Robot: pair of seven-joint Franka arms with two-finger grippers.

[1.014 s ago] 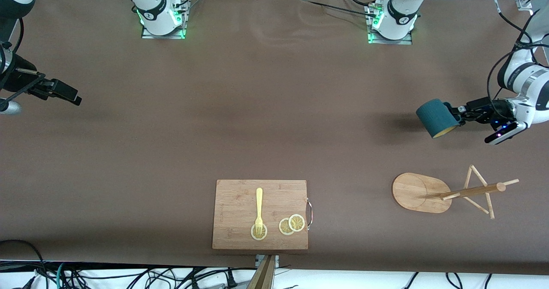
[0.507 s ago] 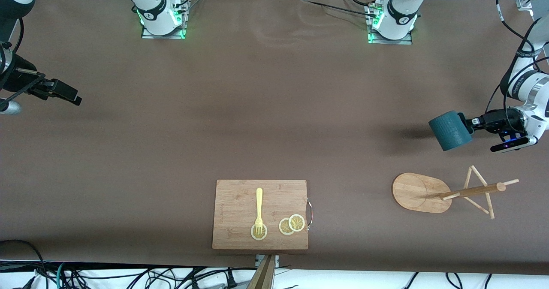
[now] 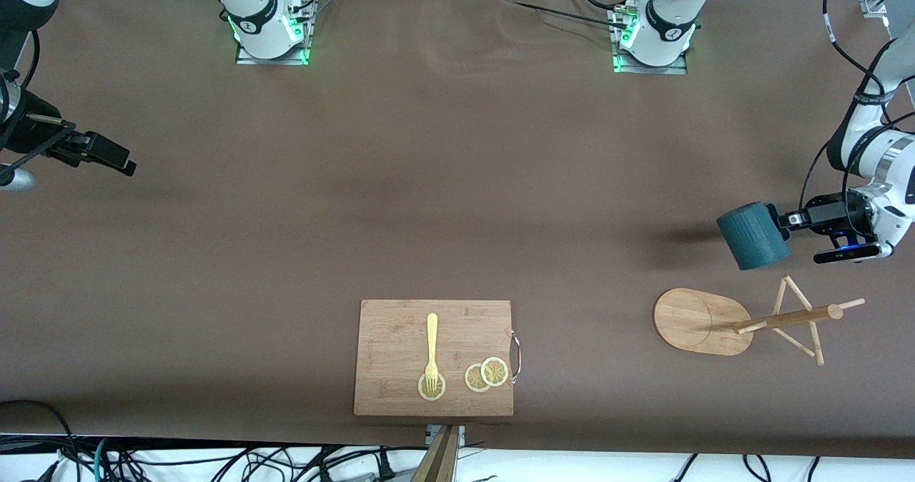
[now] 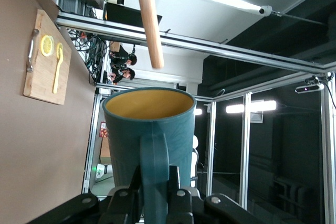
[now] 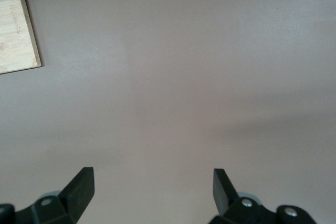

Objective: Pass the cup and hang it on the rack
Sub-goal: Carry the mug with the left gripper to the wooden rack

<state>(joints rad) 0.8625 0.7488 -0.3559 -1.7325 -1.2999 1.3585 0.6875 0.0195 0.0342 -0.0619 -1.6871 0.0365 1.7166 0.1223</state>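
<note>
Front view: left gripper (image 3: pixel 780 222) is up in the air at the left arm's end of the table, clenched on the handle of the cup (image 3: pixel 753 235). Cup lies tipped on its side in the grip, dark ribbed outside toward the camera, over bare table. Rack (image 3: pixel 743 320) stands nearer the camera than the spot under the cup, oval base flat on the table, post and pegs clear of the cup. Left wrist view: cup (image 4: pixel 148 135) seen from the handle side, yellowish-tan inside visible at the rim, both fingers (image 4: pixel 127 199) pressed against the handle; a rack peg (image 4: pixel 148 18) shows just past the rim, not touching it. Board (image 3: pixel 434 357) sits toward the middle of the table, close to the camera's edge, with a fork (image 3: pixel 431 352) and lemon slices (image 3: pixel 487 374) on it; one slice lies under the fork's tines. Right arm waits at its own end of the table, right gripper (image 3: pixel 118 159) over bare table. Right wrist view: right gripper (image 5: pixel 153 187) released, fingers spread wide, nothing between them, only a corner of the board (image 5: pixel 18 35) in sight.
</note>
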